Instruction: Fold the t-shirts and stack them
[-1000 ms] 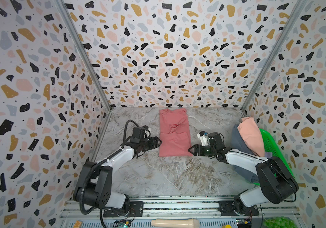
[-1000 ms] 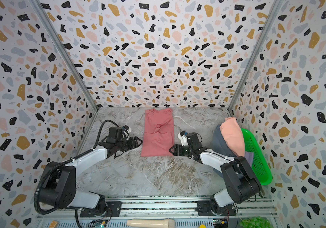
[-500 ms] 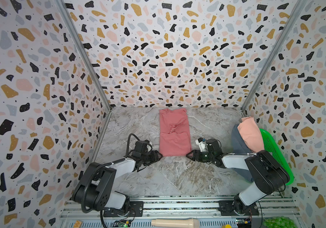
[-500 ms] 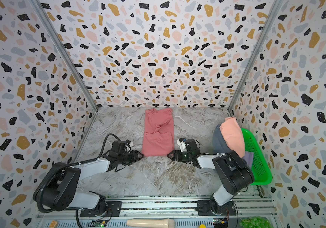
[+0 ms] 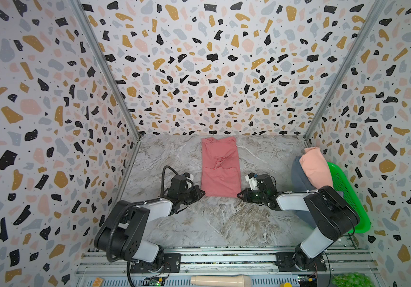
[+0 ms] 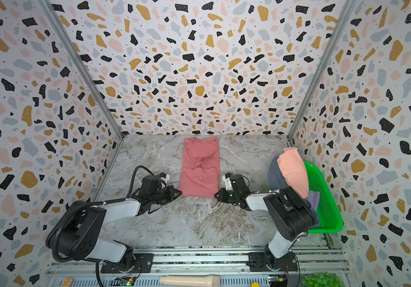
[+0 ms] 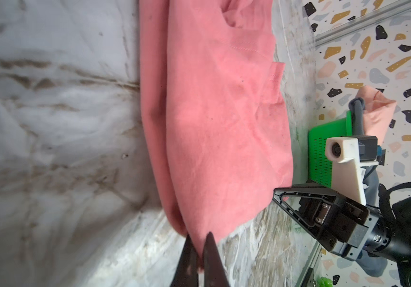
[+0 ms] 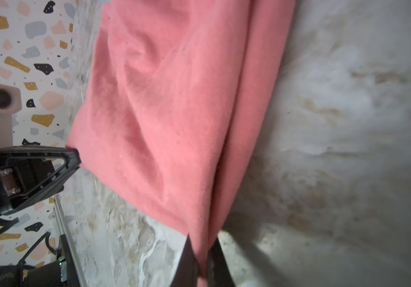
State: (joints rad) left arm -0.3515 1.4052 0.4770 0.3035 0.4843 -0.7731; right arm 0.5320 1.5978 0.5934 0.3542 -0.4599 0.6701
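A rose-red t-shirt (image 5: pixel 220 166) (image 6: pixel 200 166) lies folded into a long strip on the marble table in both top views. My left gripper (image 5: pixel 202 193) (image 6: pixel 180 192) (image 7: pixel 198 244) is shut on its near left corner, the cloth pinched between the dark fingers. My right gripper (image 5: pixel 239 195) (image 6: pixel 216 195) (image 8: pixel 202 244) is shut on the near right corner in the same way. In the wrist views the red t-shirt (image 7: pixel 219 119) (image 8: pixel 174 119) stretches away from each pair of fingertips. A peach t-shirt (image 5: pixel 315 167) and a blue-grey t-shirt (image 5: pixel 299 179) hang over the basket's edge at the right.
A green perforated basket (image 5: pixel 348 196) (image 6: pixel 326 201) leans against the right wall behind my right arm. A lavender cloth (image 6: pixel 313 198) shows inside it. Patterned walls close in the table at left, back and right. A metal rail (image 5: pixel 224 258) runs along the front edge.
Both grippers have come forward along the shirt's sides to its near corners and have shut on the cloth there. The shirt has not visibly shifted.
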